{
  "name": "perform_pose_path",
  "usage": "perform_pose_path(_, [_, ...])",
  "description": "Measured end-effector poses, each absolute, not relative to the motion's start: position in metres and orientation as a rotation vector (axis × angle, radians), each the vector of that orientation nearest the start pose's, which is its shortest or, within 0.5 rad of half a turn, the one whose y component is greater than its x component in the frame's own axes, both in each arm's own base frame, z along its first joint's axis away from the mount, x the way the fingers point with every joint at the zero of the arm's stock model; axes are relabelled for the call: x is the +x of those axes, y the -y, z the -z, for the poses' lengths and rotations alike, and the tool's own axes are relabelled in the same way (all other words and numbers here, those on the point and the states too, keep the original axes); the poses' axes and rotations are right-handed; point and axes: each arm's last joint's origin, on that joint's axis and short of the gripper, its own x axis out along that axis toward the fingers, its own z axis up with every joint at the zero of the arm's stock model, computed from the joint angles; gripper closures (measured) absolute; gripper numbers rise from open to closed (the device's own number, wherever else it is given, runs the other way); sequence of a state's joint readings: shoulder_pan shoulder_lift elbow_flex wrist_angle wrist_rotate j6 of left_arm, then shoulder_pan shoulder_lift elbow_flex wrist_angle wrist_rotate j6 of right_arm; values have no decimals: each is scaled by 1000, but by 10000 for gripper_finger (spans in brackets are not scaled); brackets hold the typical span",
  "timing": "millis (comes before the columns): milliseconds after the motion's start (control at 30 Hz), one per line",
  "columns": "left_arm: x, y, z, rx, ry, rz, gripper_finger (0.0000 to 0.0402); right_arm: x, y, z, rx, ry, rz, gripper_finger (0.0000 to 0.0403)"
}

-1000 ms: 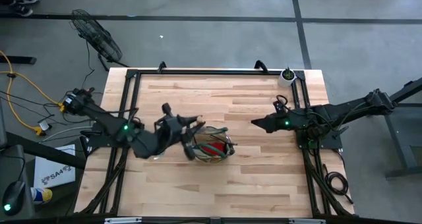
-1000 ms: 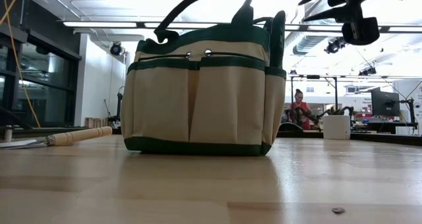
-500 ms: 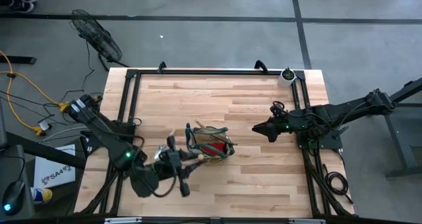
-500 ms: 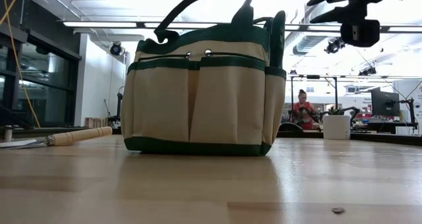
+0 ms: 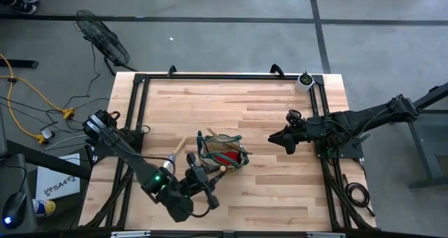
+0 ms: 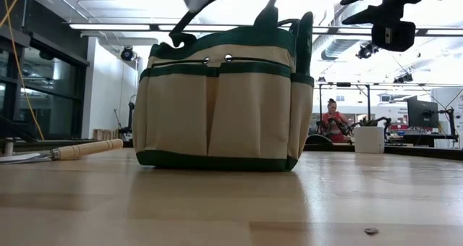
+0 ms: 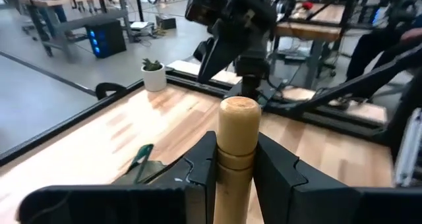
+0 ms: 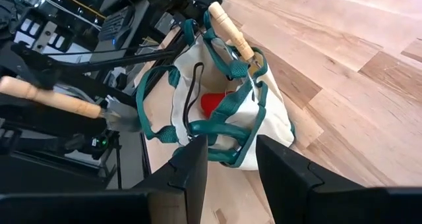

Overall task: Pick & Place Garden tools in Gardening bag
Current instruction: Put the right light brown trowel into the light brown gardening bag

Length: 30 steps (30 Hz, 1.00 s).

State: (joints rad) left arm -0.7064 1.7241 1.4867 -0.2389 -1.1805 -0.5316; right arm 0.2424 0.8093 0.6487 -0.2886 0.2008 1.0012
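Left arm has swung toward the near side, its pincer still beside the bag; left pincer point(image 7: 236, 174) clamped on a wooden-handled tool point(image 7: 237, 145), lifted. Gardening bag point(image 5: 222, 152) sits mid-tabletop point(image 5: 280, 105), red glove point(image 8: 212, 103) inside. Second wooden-handled tool point(image 5: 179, 145) lies beside it. Right pincer point(image 8: 229, 159) half-open, empty, hovering right of bag.

Table point(image 5: 266, 105): pale wood planks, smooth, faint sheen | gardening bag point(image 6: 221, 101): tan woven cloth, matt, dark green fabric trim and loop handles | trowel point(image 7: 235, 151) in my left tool point(image 7: 234, 168): smooth, light wooden handle | tool fingers point(image 7: 280, 178): dark matt plastic | second trowel point(image 6: 61, 153) on the table: wooden handle, dull metal blade
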Motion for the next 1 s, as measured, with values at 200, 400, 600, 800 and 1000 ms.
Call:
perform_pose_path(200, [313,222,-320,-91,-182,-555,336,172,-37,-273,882,-418,180,282])
perform_pose_path(400, [313,214,-314,-67,-218,-587,336,172,-37,-273,881,-418,181,282])
perform_pose_path(600, [315,206,-308,-58,-261,-608,336,172,-36,-273,874,-416,183,282])
perform_pose_path(800, [313,203,-296,-60,-265,-631,336,172,-36,-273,873,-416,183,282])
perform_pose_path(1000, [312,202,-289,-62,-275,-630,336,172,-36,-273,873,-416,183,282])
